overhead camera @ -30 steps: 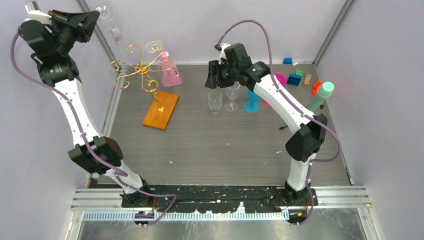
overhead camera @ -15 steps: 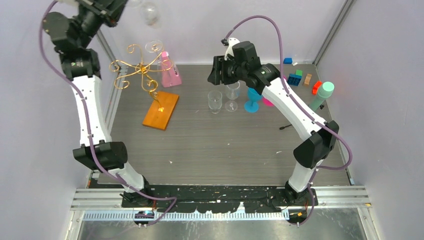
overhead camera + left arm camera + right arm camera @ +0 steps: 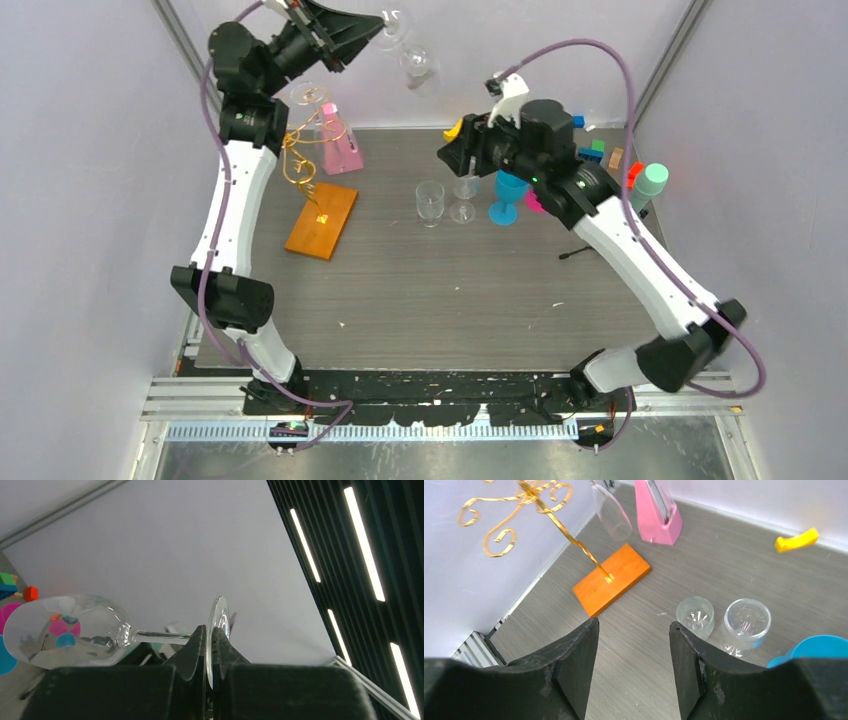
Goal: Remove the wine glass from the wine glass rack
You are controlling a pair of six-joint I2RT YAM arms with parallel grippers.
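My left gripper (image 3: 376, 24) is shut on the round foot of a clear wine glass (image 3: 413, 64), held sideways high above the back of the table and apart from the rack. In the left wrist view the foot is pinched edge-on between my gripper's (image 3: 210, 636) fingers, and the bowl (image 3: 60, 632) points left. The wine glass rack (image 3: 303, 150) of gold wire stands on its orange base (image 3: 322, 222) at the back left. Another clear glass (image 3: 613, 511) hangs upside down from it. My right gripper (image 3: 633, 642) is open and empty above the table, right of the rack (image 3: 531, 502).
A pink wedge-shaped object (image 3: 342, 148) stands behind the rack. Two clear glasses (image 3: 430, 203) (image 3: 463, 197) and a blue goblet (image 3: 506, 196) stand mid-table. A yellow piece (image 3: 796, 539) lies by the back wall. Toy blocks (image 3: 595, 156) and a green cylinder (image 3: 646, 190) are at the back right.
My left arm has swung the wine glass from the far left corner rightwards, high over the back of the table. My right arm has risen and shifted right.
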